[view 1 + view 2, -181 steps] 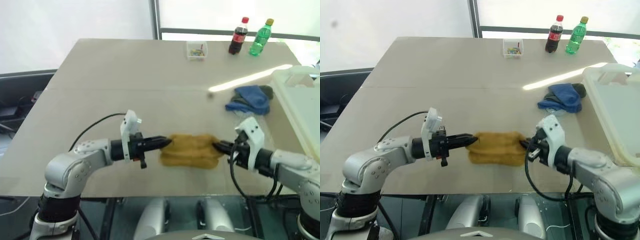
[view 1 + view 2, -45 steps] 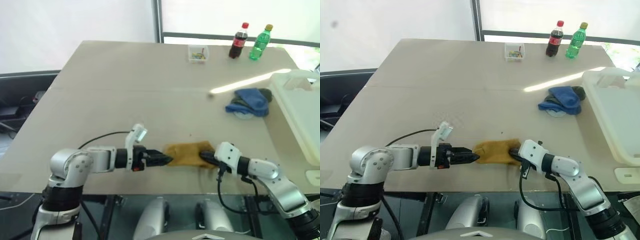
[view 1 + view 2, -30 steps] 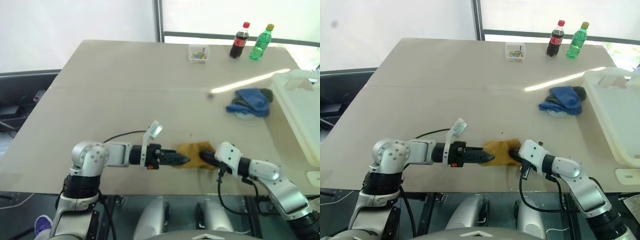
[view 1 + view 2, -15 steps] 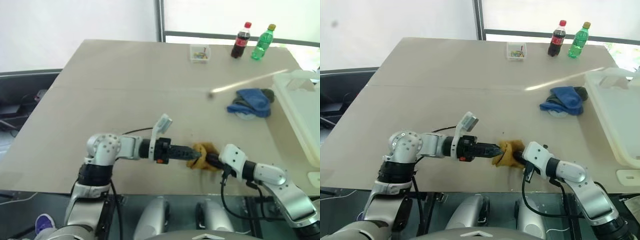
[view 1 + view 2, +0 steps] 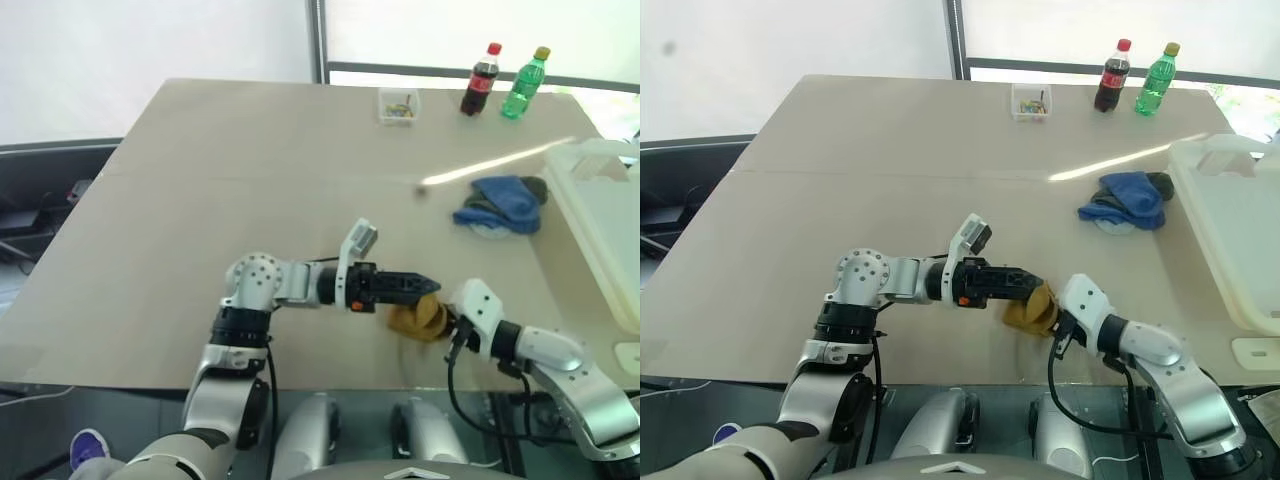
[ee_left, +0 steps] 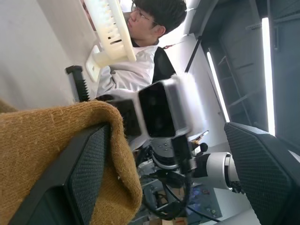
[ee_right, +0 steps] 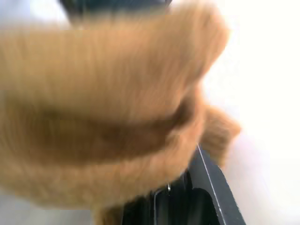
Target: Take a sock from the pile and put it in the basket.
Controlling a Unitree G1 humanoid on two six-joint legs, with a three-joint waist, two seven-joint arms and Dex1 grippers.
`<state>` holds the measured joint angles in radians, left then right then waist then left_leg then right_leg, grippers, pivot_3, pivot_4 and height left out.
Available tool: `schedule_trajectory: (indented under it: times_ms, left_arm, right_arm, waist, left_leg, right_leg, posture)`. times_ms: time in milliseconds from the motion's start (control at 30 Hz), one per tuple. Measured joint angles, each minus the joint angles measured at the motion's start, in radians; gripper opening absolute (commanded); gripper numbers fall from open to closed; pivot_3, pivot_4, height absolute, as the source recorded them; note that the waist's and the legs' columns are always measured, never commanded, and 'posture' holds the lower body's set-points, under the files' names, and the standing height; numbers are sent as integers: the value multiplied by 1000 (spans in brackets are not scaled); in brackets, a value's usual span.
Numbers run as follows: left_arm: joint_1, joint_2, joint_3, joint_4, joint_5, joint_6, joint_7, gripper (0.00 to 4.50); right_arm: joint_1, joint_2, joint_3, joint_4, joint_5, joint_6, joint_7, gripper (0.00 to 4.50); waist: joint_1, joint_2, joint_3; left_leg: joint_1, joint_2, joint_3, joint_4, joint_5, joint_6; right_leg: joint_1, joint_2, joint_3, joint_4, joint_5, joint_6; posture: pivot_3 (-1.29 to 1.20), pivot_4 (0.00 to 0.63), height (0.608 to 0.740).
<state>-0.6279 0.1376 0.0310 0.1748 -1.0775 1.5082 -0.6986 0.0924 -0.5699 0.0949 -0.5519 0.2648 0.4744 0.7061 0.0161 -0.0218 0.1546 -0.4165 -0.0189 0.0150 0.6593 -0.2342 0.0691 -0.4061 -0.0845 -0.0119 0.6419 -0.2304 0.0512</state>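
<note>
Table [image 5: 200, 180] carried all. White basket [image 5: 1230, 230] stood at its right edge, well apart from hands. Sock pile [image 5: 498, 205], blue on top, lay near basket. Mustard sock [image 5: 1032, 308] bunched at front edge, between hands. Right hand [image 5: 1052, 318] clamped shut on sock. Left hand [image 5: 1038, 285] spread wide, one finger inside sock fold. Sock looked soft, light, floppy; bunched middle judged best hold.

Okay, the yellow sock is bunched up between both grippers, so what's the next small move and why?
Probably draw the left gripper back: its fingers stand open over the yellow sock, while the right gripper is shut on it and the basket lies to the right.
</note>
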Motion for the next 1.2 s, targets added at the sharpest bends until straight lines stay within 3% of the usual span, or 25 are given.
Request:
schedule_trajectory:
  times_ms: [467,667,833,933,1100,1200]
  left_arm:
    - [-19,-105,54,103,107,-103,85,4107]
    - [-20,-105,-27,110,183,-162,57,4107]
    - [-19,-72,-112,111,237,-209,-26,4107]
    - [-19,-61,-156,111,263,-241,-81,4107]
    - [-21,-42,-129,111,272,-255,-117,4107]
    - [-21,-91,-88,111,258,-221,-84,4107]
  right_arm:
    - [47,-73,-92,-120,67,138,-44,46]
    - [170,-136,-189,-206,68,149,-43,46]
    - [235,-124,-261,-296,112,162,-49,46]
    - [148,-88,-257,-328,152,197,-85,46]
    - [15,-55,-140,-246,138,232,-115,46]
    - [5,-43,-77,-164,120,187,-97,46]
  waist:
    - [4,0,0]
    - [6,0,1]
    - [1,0,0]
    - [-1,0,0]
    - [0,0,1]
    - [10,0,1]
  left_leg:
    - [-2,-1,0,0,0,0]
    - [-2,-1,-1,0,0,0]
    - [-2,-1,-1,0,0,0]
    - [-1,0,-1,0,0,0]
    - [-3,-1,-1,0,0,0]
    - [-7,-2,-3,1,0,1]
  right_leg:
    - [0,-1,-1,-1,0,0]
    - [0,-1,-1,-1,0,0]
    - [0,-1,-1,-1,0,0]
    - [0,-1,-1,-1,0,0]
    - [-2,-1,-1,-1,0,0]
    - [-4,-2,-3,-1,0,1]
  posture:
    - [0,150,729]
    - [0,150,729]
    - [0,150,729]
    - [0,150,729]
    - [0,150,729]
    - [0,150,729]
